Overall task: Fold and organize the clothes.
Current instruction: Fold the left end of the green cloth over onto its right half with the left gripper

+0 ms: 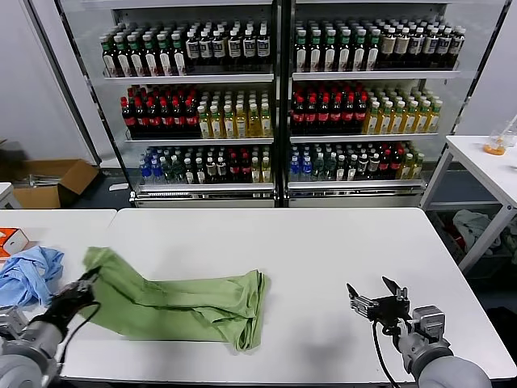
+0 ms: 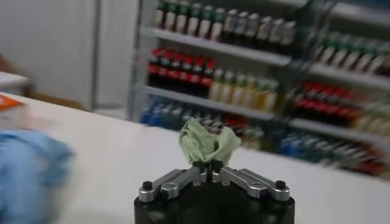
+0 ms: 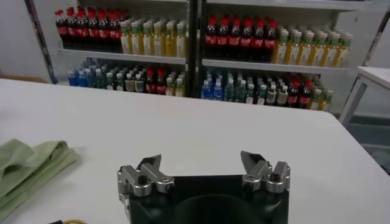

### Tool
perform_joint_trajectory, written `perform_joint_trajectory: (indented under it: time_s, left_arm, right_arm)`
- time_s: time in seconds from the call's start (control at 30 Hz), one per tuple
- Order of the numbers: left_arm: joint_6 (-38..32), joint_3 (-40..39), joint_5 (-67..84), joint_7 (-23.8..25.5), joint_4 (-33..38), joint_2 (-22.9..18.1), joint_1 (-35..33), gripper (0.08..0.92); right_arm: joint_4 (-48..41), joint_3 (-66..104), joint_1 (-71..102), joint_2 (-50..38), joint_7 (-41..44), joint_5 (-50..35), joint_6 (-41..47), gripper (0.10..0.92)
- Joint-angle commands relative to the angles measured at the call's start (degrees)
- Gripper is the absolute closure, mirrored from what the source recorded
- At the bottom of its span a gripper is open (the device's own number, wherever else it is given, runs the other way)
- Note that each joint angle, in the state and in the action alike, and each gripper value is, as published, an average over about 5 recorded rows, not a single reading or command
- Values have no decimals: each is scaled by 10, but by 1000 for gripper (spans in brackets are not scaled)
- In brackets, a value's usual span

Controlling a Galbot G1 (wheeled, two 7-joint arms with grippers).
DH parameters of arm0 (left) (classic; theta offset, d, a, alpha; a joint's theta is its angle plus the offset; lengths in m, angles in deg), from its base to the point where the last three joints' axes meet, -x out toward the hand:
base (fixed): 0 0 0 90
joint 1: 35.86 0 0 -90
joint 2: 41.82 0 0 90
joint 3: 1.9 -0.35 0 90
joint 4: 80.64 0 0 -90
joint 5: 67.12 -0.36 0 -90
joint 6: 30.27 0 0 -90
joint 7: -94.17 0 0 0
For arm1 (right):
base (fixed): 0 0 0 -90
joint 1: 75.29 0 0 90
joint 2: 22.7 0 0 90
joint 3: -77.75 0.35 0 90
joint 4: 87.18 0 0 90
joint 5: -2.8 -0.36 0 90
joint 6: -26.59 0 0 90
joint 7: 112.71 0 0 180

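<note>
Now, line by line:
Shirt: the light green shirt (image 1: pixel 182 301) lies bunched in long folds on the white table (image 1: pixel 307 259), toward its near left part, with one end lifted toward the left gripper.
Left gripper: the left gripper (image 1: pixel 86 281) sits at the shirt's left end, its jaws pinched tight on a tuft of green fabric; the left wrist view shows that tuft (image 2: pixel 207 142) sticking up from the closed fingertips.
Right gripper: the right gripper (image 1: pixel 378 295) hovers over bare table near the front right, jaws spread wide, holding nothing, well apart from the shirt.
Blue cloth: a light blue cloth (image 1: pixel 28 273) lies crumpled on the neighbouring table, just left of the left gripper.
Background: shelves of bottles (image 1: pixel 275 97) stand behind the table.
</note>
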Motion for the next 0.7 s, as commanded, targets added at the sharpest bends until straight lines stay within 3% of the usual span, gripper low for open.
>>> perform_joint_trajectory:
  time_s: [0.03, 0.4, 0.7]
  left_arm:
    - [3, -195, 115, 6, 102, -92, 38, 904]
    - [1, -339, 29, -1, -34, -153, 142, 904]
    - [15, -390, -47, 17, -84, -152, 178, 903]
  right_arm:
    - [-4, -13, -10, -1, 2, 5, -2, 203]
    - [-17, -25, -21, 2, 4, 9, -4, 203]
    - [-30, -31, -33, 5, 4, 9, -4, 203]
